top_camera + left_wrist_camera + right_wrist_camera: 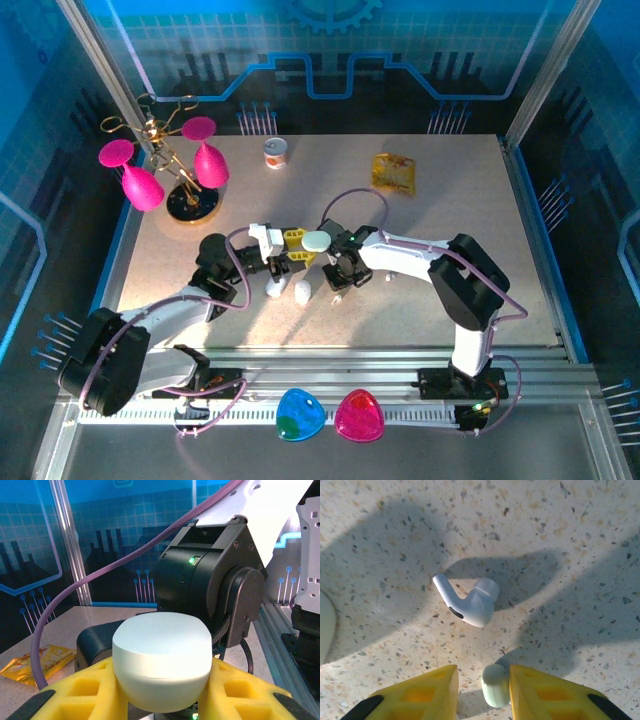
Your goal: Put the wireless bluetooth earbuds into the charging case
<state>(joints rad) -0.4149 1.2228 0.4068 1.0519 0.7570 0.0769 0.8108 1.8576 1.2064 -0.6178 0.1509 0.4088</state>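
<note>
Left wrist view: the left gripper (161, 692) is clamped on the charging case (160, 660). The case is a smooth, matte, pale-green pebble with a flattish top and rounded edges. It is pinched between blocky yellow fingers (85, 692) with square hollows.

In the top view, the right gripper (340, 282) hangs just right of the case and nearer the arm bases, pointing down at the speckled, stone-like table (450, 200). Its jaws stand apart around a small rounded pale-green nub (495, 685), which sits against one finger with a gap to the other.

Just beyond them lies a wireless bluetooth earbud (470, 604) of glossy white plastic. It has a bulbous head and a short tapered stem, and lies on its side on the table, apart from the case.
</note>
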